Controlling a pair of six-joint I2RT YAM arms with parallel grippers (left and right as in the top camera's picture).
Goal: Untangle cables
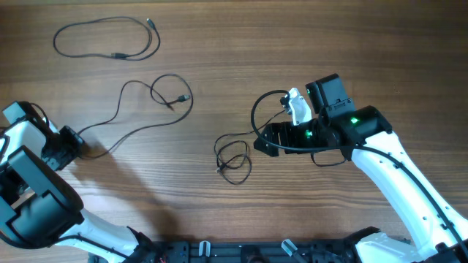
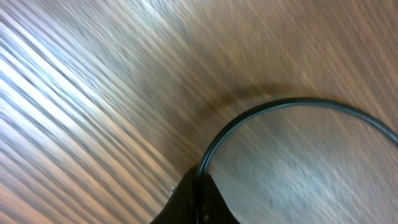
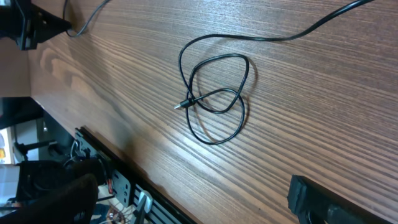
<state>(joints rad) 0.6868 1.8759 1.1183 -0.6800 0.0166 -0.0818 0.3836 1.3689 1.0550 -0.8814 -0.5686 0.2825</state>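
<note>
Three thin black cables lie on the wooden table. One cable [image 1: 117, 55] forms a closed loop at the far left. A second cable [image 1: 179, 98] curls mid-left and runs down to my left gripper [image 1: 75, 146], which is shut on its middle; the left wrist view shows that cable [image 2: 298, 101] arcing into the closed jaws [image 2: 199, 199]. The third cable [image 1: 232, 162] lies coiled in the centre, and its tail curves up past my right gripper [image 1: 262, 142]. In the right wrist view the coil [image 3: 198, 99] lies ahead of the gripper, of which both fingers show, with nothing in it.
The table's near edge with a black rail and wiring [image 3: 118, 180] runs just below the coil. My left arm [image 3: 31, 28] shows at the far left of the right wrist view. The right arm's thicker wiring [image 1: 322, 150] loops beside its wrist.
</note>
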